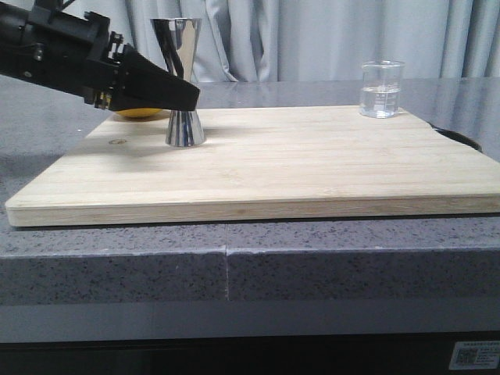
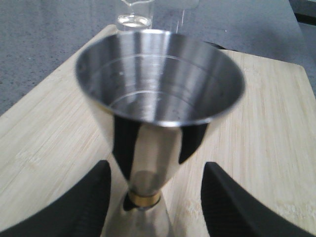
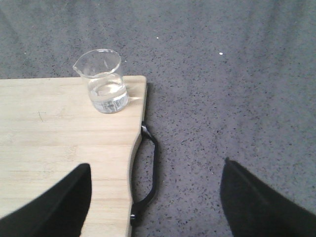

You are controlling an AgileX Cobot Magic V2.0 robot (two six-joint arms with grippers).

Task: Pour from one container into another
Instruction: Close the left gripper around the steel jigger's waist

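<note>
My left claw (image 1: 186, 98) is closing, its fingers (image 2: 74, 207) either side of the steel jigger (image 1: 183, 82), which stands upright on the bamboo board (image 1: 297, 164). A yellow thing (image 1: 139, 113) lies just behind it. My right claw (image 3: 155, 207) hangs open above the board's black handle (image 3: 148, 173). The glass beaker (image 1: 381, 89), holding clear liquid, sits at the far right corner on the board.

Steel jigger (image 1: 181, 82); clear beaker (image 1: 381, 90); pale board (image 1: 312, 164)
</note>
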